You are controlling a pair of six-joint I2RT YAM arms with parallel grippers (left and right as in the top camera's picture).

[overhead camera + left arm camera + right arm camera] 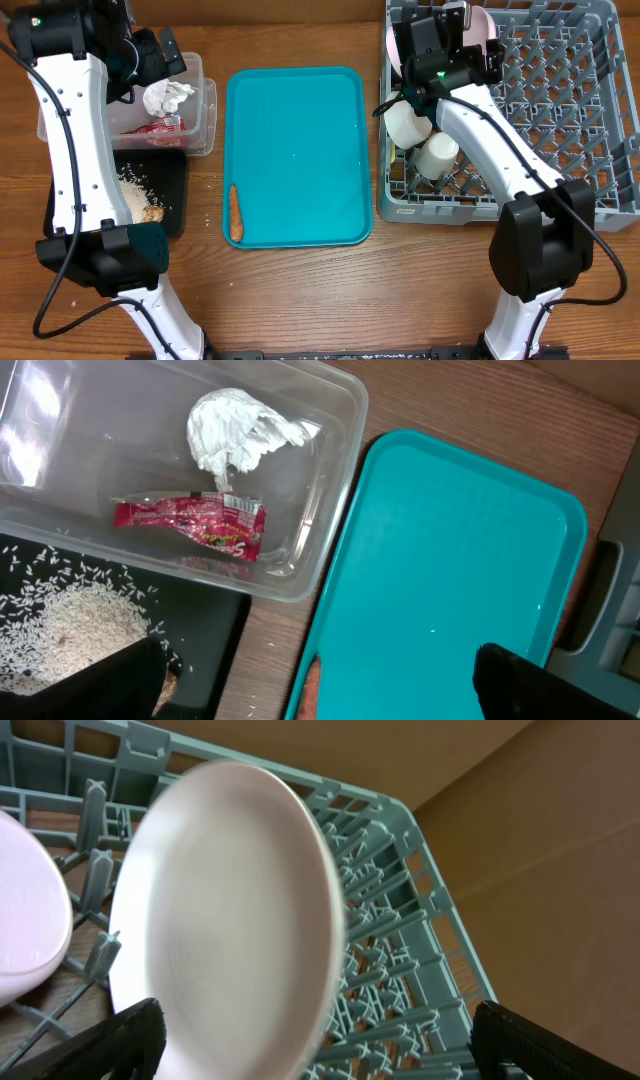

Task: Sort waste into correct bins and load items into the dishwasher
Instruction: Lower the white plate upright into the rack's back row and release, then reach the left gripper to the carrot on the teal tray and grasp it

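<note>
— Plate [230,910] is up on its edge in the back corner of the grey dish rack [400,935]. The right gripper [320,1045] has its fingers spread wide to either side of it, with nothing pinched that I can see.

— Is it seated between the pegs?

— Can't tell, its foot is hidden. Its right rim looks smeared, so it may be rocking. If it isn't down in a slot, I'd expect it to tip, most likely onto the pink dish [25,910] just beside it.

— And when the arm pulls out?

— That's my other worry. One finger [110,1040] sits close by the plate's lower edge. A crooked lift could hook the rim and drag it over, maybe down toward the two white cups [437,155] nearer the front of the rack.

— What about the other side?

— The left gripper [320,685] hangs spread and empty near the clear tub [330,480]. That tub holds the napkin [235,430] and the red wrapper [190,525], and the rice [70,625] is in the black tray [200,640]. The orange carrot stick [234,212] lies on the teal tray [300,140], by its front-left corner. It's thin and lies flat on the plastic, so a sloppy grab could skid it off the lip.
</note>
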